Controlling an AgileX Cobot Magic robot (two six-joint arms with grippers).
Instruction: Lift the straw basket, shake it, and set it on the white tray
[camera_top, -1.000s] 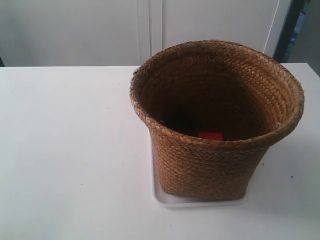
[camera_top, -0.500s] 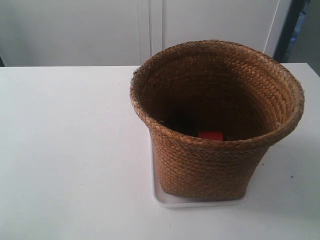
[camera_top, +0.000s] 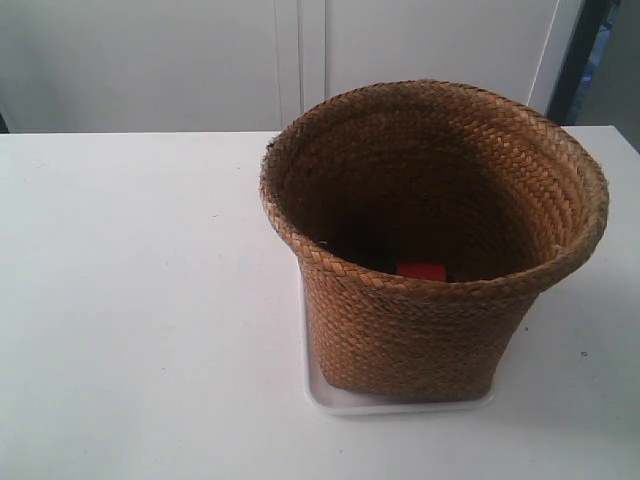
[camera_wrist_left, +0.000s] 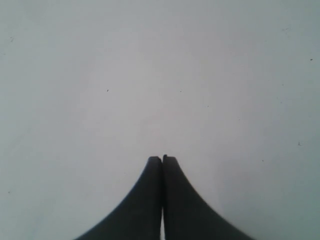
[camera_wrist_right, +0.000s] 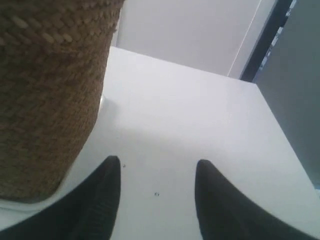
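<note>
Woven brown straw is seen standing upright on glossy white: the straw basket (camera_top: 430, 330) rests with its base inside the white tray (camera_top: 400, 405), which lies on the desk (camera_top: 130, 300). Since nothing is gripped, the placing step is judged to be done and the task at its close. All that the next move would call for is that the arms be drawn clear without the basket's wall being brushed. Only from the exterior view can the dark inside be looked into, where a small red object (camera_top: 421, 270) is shown; no arm is shown there. The left jaws are shown pressed together over bare desk in the left wrist view. The right jaws are shown spread and empty, just beside the basket's side, in the right wrist view.
</note>
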